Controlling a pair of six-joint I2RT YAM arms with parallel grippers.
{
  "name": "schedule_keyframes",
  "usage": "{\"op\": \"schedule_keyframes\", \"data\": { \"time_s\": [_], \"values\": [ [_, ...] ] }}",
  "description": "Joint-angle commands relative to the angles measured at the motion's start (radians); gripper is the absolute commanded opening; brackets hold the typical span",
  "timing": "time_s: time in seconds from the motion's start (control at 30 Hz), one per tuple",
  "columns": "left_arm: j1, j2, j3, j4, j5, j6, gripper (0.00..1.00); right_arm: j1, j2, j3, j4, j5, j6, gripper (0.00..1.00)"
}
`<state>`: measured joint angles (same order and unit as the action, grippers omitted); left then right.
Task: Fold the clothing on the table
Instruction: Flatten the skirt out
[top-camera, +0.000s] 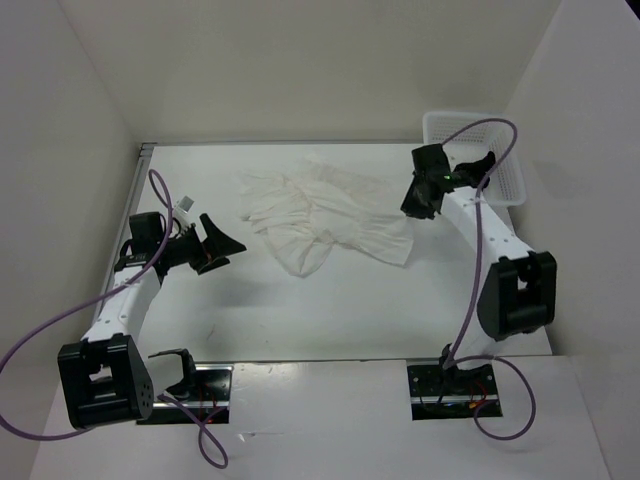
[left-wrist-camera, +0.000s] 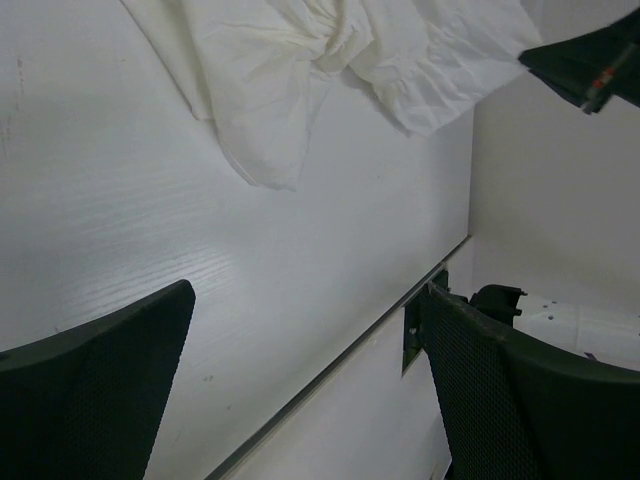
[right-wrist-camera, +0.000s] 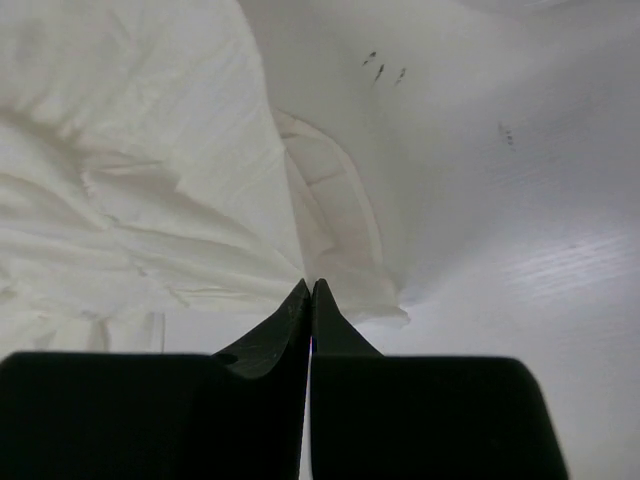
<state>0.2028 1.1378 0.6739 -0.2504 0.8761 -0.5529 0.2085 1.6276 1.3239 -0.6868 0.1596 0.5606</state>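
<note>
You have one garment: the clothing (top-camera: 325, 215), thin, white and finely creased, lying crumpled at the far middle of the smooth table (top-camera: 300, 310). There are two grippers. The right gripper (right-wrist-camera: 308, 290) has its fingers pressed together at the hem, and you can't tell whether fabric is caught. The left gripper (left-wrist-camera: 305, 300) is spread wide, apart from the cloth. One white mesh basket (top-camera: 505, 170) sits far right.

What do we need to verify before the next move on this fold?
1. Left gripper open: ok, the jaws stand wide with nothing between them.
2. Left gripper clear of the clothing: ok, it is over bare table, apart from the fabric.
3. Right gripper shut: ok, the fingertips meet.
4. Fabric caught in the right gripper: cannot tell. The tips sit at the garment's edge, and no fabric shows between them.
5. Clothing lying flat: not ok, it is wrinkled and bunched.
6. Mesh basket clear of the clothing: ok, it sits apart at the far right corner.
</note>
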Motion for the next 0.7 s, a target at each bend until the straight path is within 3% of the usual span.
{"op": "schedule_keyframes", "data": {
  "time_s": [0.0,0.17,0.27,0.4,0.47,0.53,0.57,0.63,0.67],
  "values": [
    [0.007,0.007,-0.004,0.037,0.017,0.018,1.00,-0.014,-0.115,0.066,-0.158,0.104,0.013,0.00],
    [0.007,0.016,-0.004,0.037,0.026,0.018,1.00,0.063,-0.104,0.257,-0.084,-0.155,-0.017,0.00],
    [0.007,0.007,-0.004,0.037,0.026,0.027,1.00,0.231,-0.057,0.314,0.102,-0.310,-0.057,0.00],
    [0.007,-0.012,-0.004,0.014,0.008,0.027,1.00,0.437,0.127,0.526,0.109,-0.521,-0.123,0.00],
    [0.007,-0.032,-0.004,0.014,-0.002,0.027,1.00,0.514,0.278,0.665,0.057,-0.702,-0.146,0.01],
    [0.007,-0.041,-0.004,0.005,-0.012,0.018,1.00,0.563,0.323,0.698,0.029,-0.744,-0.174,0.12],
    [0.007,-0.041,-0.004,-0.004,-0.022,0.018,1.00,0.572,0.333,0.698,0.017,-0.764,-0.174,0.30],
    [0.007,-0.052,-0.004,-0.004,-0.022,0.018,1.00,0.572,0.284,0.611,0.030,-0.778,-0.183,0.34],
    [0.007,-0.052,-0.004,-0.004,-0.022,0.018,1.00,0.556,0.212,0.577,0.052,-0.726,-0.173,0.45]
  ]
}}
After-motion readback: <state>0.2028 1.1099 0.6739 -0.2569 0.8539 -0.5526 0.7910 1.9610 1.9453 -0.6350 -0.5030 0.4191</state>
